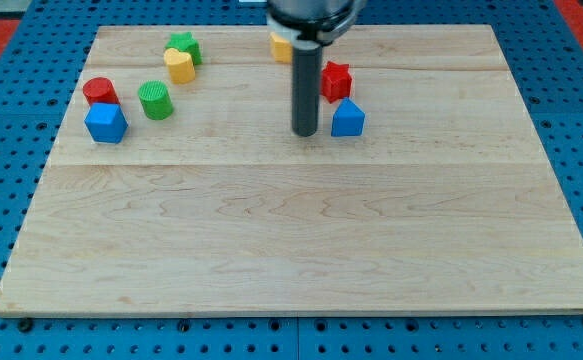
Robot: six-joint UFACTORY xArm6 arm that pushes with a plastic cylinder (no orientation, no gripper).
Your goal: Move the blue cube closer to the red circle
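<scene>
Dark rod, no fingers: my tip stands just left of a blue triangular block, well apart from the blue cube, which touches the red circle near the counter's left edge.

Arm: one, entering from the view's top at centre, its bulky dark housing cut off by the frame edge so that nothing above it shows. Rod: straight, dark, cylindrical, hanging upright from that housing with no visible tilt, uniform in width along its visible length. End piece: my tip, blunt and flat-ended, set down at surface height in the upper middle of the view, casting a small shadow at its base
</scene>
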